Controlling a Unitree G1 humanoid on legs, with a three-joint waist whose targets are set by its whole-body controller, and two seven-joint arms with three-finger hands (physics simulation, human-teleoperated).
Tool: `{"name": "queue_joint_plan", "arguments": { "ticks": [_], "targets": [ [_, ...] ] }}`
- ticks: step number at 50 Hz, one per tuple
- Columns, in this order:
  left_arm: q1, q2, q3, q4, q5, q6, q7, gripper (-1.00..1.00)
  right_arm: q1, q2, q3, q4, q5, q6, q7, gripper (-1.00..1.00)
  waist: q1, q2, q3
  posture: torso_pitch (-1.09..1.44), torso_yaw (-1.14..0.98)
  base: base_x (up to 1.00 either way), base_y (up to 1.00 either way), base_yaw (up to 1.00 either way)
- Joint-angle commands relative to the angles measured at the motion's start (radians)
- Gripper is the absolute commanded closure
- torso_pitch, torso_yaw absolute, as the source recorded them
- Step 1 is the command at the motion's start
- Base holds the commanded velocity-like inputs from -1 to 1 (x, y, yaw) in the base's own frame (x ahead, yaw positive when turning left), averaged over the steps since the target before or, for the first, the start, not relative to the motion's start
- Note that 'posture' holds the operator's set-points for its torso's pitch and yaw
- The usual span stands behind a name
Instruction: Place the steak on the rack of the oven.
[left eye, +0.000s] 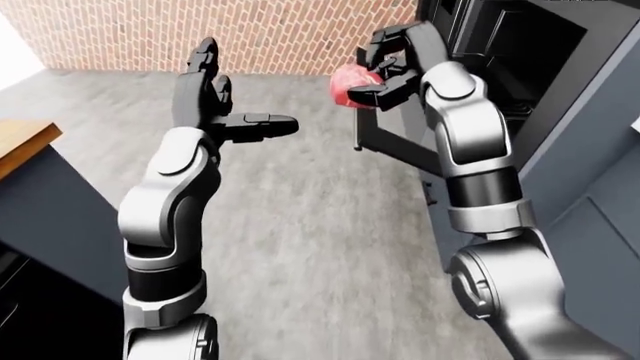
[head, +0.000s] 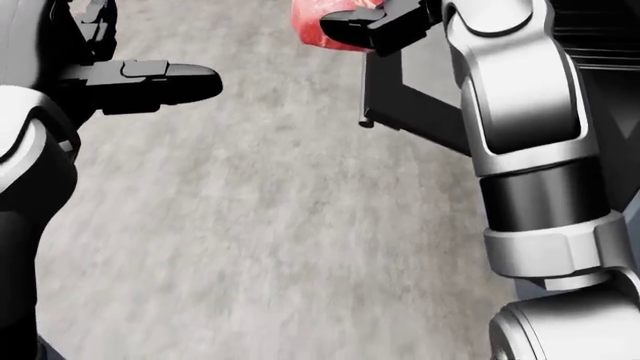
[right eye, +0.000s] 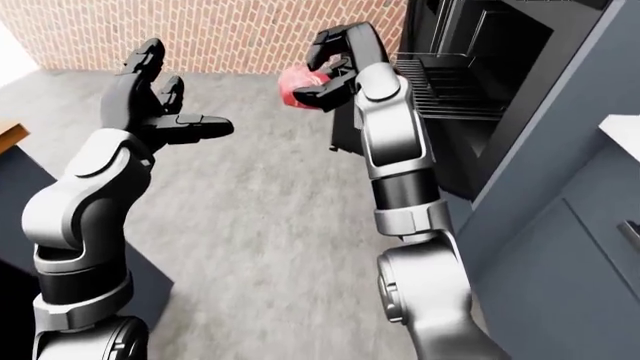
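Observation:
The steak (left eye: 347, 81), a red lump, sits in my right hand (left eye: 372, 71), whose fingers close round it. It hangs above the floor, just left of the open oven's lowered door (left eye: 398, 147). The wire rack (right eye: 448, 88) shows inside the dark oven cavity, to the right of the steak in the right-eye view. My left hand (left eye: 235, 97) is raised at the left of the eye views, fingers spread and empty. The head view catches the steak (head: 322, 22) only at its top edge.
A red brick wall (left eye: 200, 30) crosses the top of the eye views. Dark blue cabinets (right eye: 560, 247) with a white counter corner (right eye: 625, 131) stand at the right, below the oven. A wood-topped counter (left eye: 22, 141) stands at the left. Grey floor (left eye: 300, 225) lies between.

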Motion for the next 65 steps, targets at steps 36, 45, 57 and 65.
{"name": "queue_joint_plan", "arguments": {
  "ticks": [36, 45, 57, 65],
  "targets": [
    [-0.035, 0.009, 0.008, -0.035, 0.005, -0.028, 0.002, -1.00, -0.047, -0.023, -0.012, -0.052, 0.014, -0.042, -0.033, 1.00, -0.003, -0.003, -0.029, 0.00, 0.00, 0.00, 0.00, 0.00],
    [-0.031, 0.008, 0.009, -0.036, 0.004, -0.029, -0.001, -1.00, -0.041, -0.028, -0.022, -0.065, 0.020, -0.036, -0.052, 1.00, -0.002, -0.003, -0.029, 0.00, 0.00, 0.00, 0.00, 0.00],
    [-0.031, 0.007, 0.008, -0.037, 0.007, -0.027, -0.003, -1.00, -0.073, -0.056, -0.030, -0.005, 0.025, -0.050, -0.058, 1.00, -0.001, -0.003, -0.030, 0.00, 0.00, 0.00, 0.00, 0.00],
    [-0.031, 0.004, 0.004, -0.030, 0.011, -0.035, -0.006, -1.00, -0.094, -0.095, -0.045, 0.061, 0.024, -0.073, -0.063, 1.00, 0.000, -0.005, -0.031, 0.00, 0.00, 0.00, 0.00, 0.00]
  ]
}}
